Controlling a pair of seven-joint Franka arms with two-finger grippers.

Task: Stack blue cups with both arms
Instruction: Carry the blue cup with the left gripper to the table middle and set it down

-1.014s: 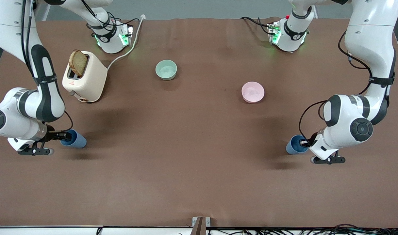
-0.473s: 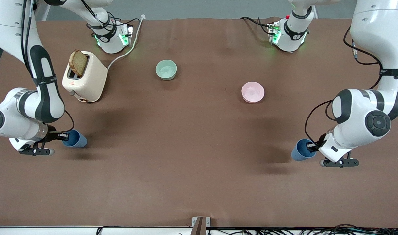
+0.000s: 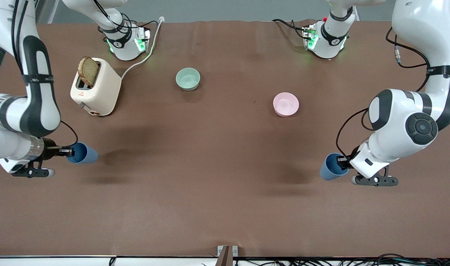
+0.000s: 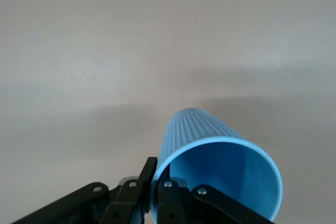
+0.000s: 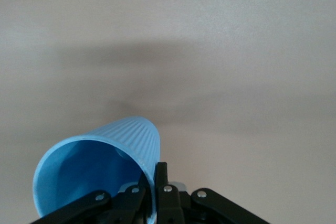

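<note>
Both small ribbed matte blue cups are up off the brown counter (image 3: 217, 192), rim-pinched for stacking: left hand (image 3: 344, 161) w/ one (image 3: 330, 172) lower right, right hand (image 3: 67, 151) w/ other (image 3: 84, 154) lower left.

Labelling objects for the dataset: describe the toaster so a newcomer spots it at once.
Start at the right arm's base at the table's edge; the toaster stands just nearer the front camera. It is the only cream, boxy appliance, with a slice of brown bread sticking out of its slot.
</note>
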